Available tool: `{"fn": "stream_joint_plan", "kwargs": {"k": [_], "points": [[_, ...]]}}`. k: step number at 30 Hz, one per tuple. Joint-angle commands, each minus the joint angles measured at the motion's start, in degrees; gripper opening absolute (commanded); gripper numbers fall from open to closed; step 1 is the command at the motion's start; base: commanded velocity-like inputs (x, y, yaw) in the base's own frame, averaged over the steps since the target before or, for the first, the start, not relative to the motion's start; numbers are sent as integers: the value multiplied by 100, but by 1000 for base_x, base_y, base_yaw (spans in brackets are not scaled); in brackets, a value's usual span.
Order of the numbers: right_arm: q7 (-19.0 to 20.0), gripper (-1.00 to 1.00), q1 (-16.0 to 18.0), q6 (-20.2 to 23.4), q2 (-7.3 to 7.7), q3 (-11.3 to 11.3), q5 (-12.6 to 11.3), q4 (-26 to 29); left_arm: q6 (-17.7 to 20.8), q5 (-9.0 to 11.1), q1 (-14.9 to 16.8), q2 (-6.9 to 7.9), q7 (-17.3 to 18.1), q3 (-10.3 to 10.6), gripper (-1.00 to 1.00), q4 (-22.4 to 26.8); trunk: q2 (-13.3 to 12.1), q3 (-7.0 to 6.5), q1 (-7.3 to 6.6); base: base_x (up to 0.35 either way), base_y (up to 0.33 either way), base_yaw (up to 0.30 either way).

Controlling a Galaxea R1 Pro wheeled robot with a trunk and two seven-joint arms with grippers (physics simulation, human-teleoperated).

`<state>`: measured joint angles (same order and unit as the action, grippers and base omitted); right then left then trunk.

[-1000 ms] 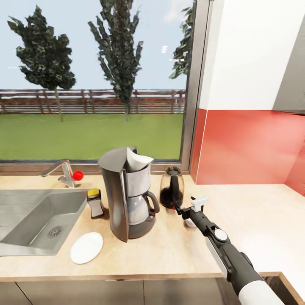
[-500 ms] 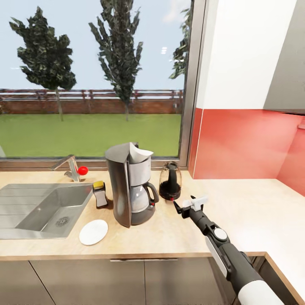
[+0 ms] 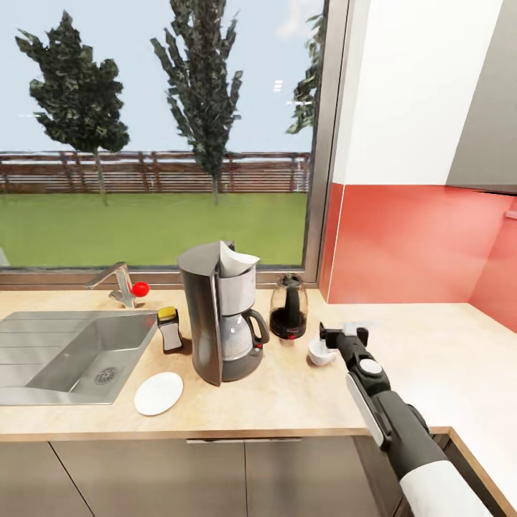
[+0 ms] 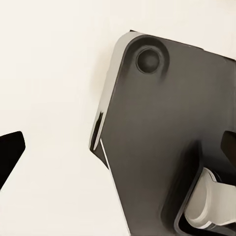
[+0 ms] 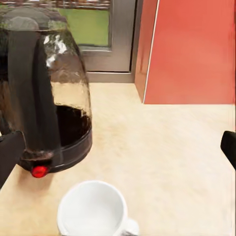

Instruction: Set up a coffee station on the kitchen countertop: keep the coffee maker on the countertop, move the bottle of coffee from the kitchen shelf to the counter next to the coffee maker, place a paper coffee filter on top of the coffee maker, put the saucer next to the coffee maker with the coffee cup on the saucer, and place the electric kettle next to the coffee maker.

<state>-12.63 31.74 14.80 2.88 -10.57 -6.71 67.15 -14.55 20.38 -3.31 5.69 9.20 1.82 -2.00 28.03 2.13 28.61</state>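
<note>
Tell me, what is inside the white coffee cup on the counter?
The coffee cup looks empty in the right wrist view: a bare white inside shows. The near part of its bottom is cut off by the picture's edge.

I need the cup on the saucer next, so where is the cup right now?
In the head view the cup stands on the counter, right of the coffee maker and just in front of the kettle, beside the right pincer.
</note>
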Motion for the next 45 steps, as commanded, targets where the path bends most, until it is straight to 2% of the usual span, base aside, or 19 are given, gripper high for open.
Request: {"fn": "stream_joint_plan", "kwargs": {"k": [1,2,3,4,5,11,16,29,35,37,38,39,41,45], "points": [[-88,100,106,253,9,-20,-60,34,-24,54,5,-2,38,20,100,-16,10,11,3,0,0,0],[-125,100,311,739,8,8,-59,53,-24,54,5,-1,38,20,100,-18,10,11,3,0,0,0],[-130,100,358,868,9,21,-61,55,-24,54,5,-1,38,20,100,-19,10,11,3,0,0,0],[-162,100,465,1267,7,93,-64,61,-23,54,5,-2,38,20,100,-19,10,11,3,0,0,0],[-228,100,547,1779,-20,283,-72,61,-22,54,5,0,38,21,100,-21,10,11,3,0,0,0],[-378,100,585,2477,-213,437,-75,-1,-17,54,5,2,38,21,100,-51,10,11,3,0,0,0],[-467,100,587,2672,-267,459,-79,25,6,54,4,15,38,21,100,-62,10,11,3,0,0,0],[-486,100,588,2712,-288,476,-85,-36,48,54,-70,29,38,21,100,-64,10,11,3,123,0,0],[-486,100,588,2711,-289,482,-85,-467,43,54,-74,6,38,22,100,-64,10,11,3,13,0,0],[-486,100,588,2710,-290,564,-85,-588,41,54,-74,3,38,21,100,-64,10,11,3,1,0,0],[-486,100,588,2709,-292,780,-85,-711,40,54,-77,3,38,21,100,-64,10,11,3,0,0,0],[-486,100,588,2707,-294,853,-85,-740,43,54,-79,3,38,21,100,-64,10,11,3,0,0,0],[-486,100,588,2705,-296,947,-85,-775,41,54,-111,8,34,21,100,-64,10,11,3,0,0,0],[-486,100,588,2704,-296,987,-85,-789,44,54,-139,16,30,21,100,-64,10,11,3,15,0,0]]}}
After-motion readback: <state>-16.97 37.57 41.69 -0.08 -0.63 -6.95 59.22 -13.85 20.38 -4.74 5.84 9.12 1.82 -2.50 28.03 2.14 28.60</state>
